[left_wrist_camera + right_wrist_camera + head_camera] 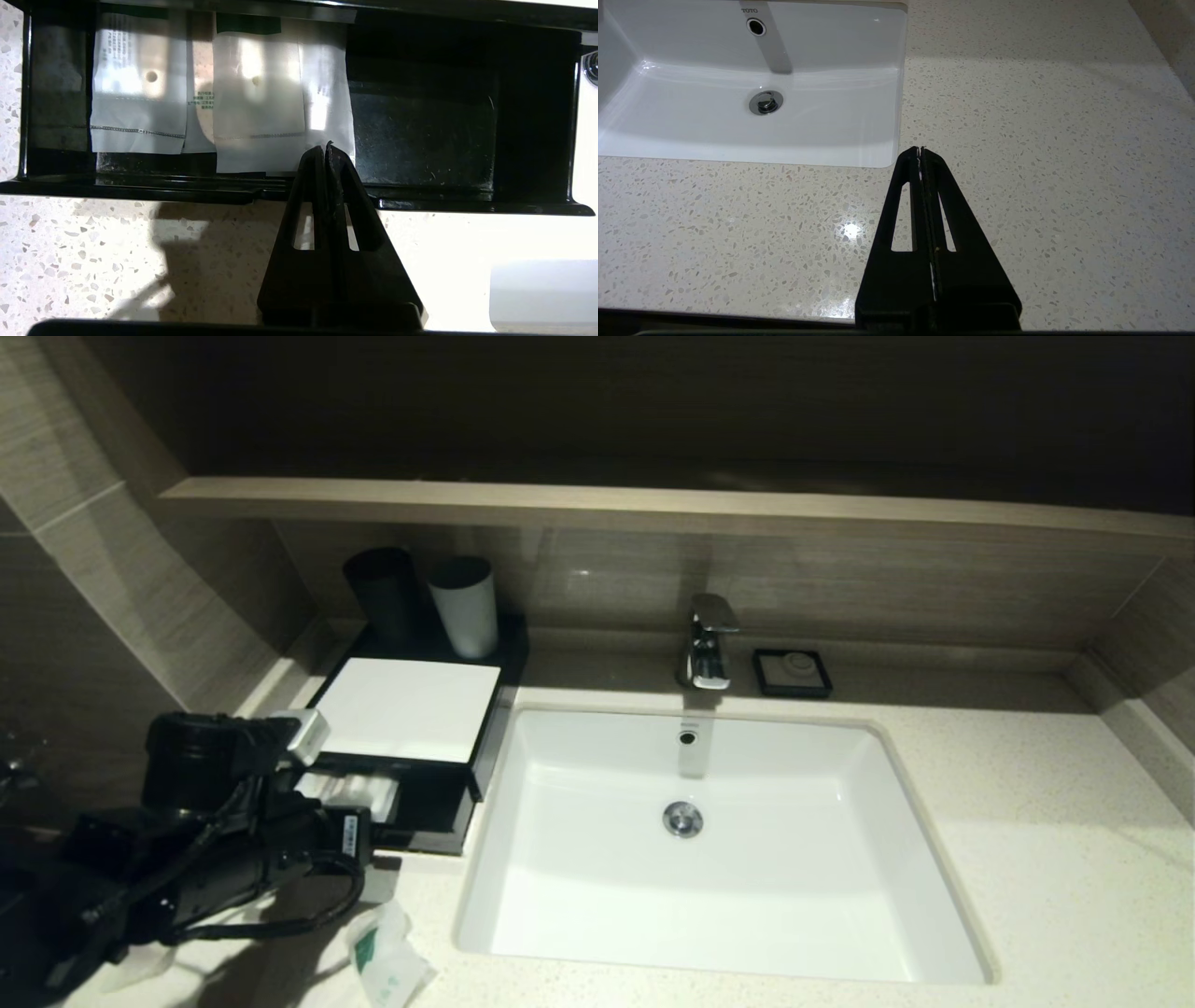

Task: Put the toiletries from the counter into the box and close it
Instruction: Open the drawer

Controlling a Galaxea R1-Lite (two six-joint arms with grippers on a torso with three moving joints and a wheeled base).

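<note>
The left gripper (325, 149), jaws clenched on nothing, hovered at the open black drawer-style box (467, 205), where two white sachets (140, 93) lay. A crumpled white-and-green packet (387, 966) remained on the speckled counter (1027, 859); closing now would strand it. The right gripper (920, 151) idled, clenched, beside the white sink (738, 135).

My left gripper (325, 148) hangs at the front edge of the box (439, 803), fingers pressed together, over the counter (1027, 859). The box stands left of the sink (709, 859), its drawer pulled out toward me. Two sachets (140, 93) lie side by side in the drawer. Two cups (462, 602) stand behind the box lid (406, 709). One packet (387, 966) lies on the counter before the box, near the sink's left corner. The tap (708, 644) stands behind the sink, a soap dish (792, 672) just right of it. My right gripper (920, 151), closed, hovers over the counter right of the sink.
</note>
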